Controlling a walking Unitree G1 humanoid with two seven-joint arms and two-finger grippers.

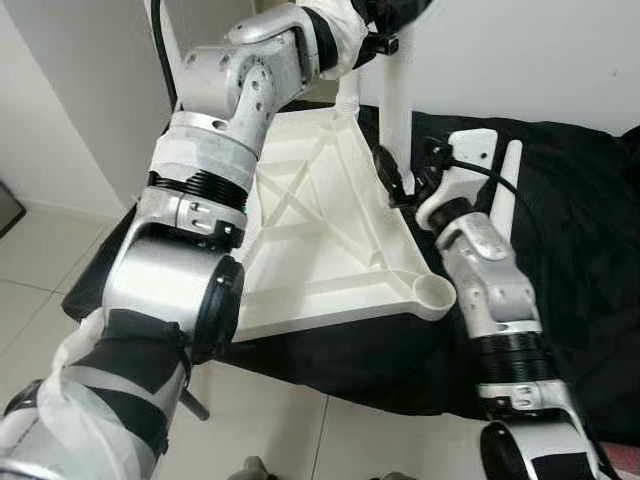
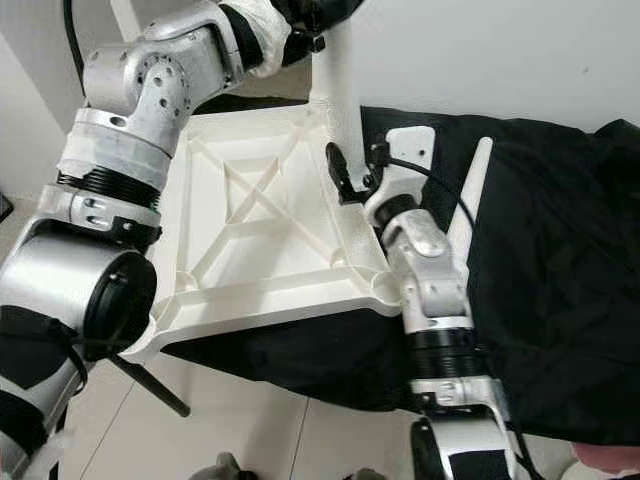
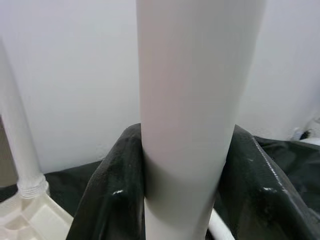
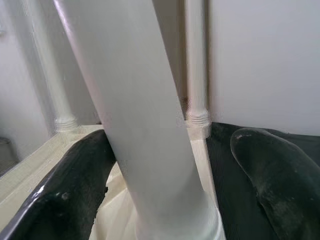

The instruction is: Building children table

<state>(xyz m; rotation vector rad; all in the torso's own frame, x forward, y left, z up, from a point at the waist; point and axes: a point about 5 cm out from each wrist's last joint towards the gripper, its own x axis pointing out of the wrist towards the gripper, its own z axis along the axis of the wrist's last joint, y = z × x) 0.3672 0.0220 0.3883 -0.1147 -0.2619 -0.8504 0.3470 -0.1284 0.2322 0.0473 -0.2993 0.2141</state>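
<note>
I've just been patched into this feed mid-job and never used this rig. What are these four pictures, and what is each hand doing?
The two wide pictures come from a camera pair on the humanoid's head, looking down. The two close ones look along each hand's black fingers.

A white plastic tabletop lies upside down on a black cloth. A white table leg stands upright at its far right corner. The left hand, raised high, is closed around another leg's upper part. The right hand is at the leg's base, one finger on each side; I can't tell if it grips. Another loose leg lies on the cloth beside the right arm.
</note>
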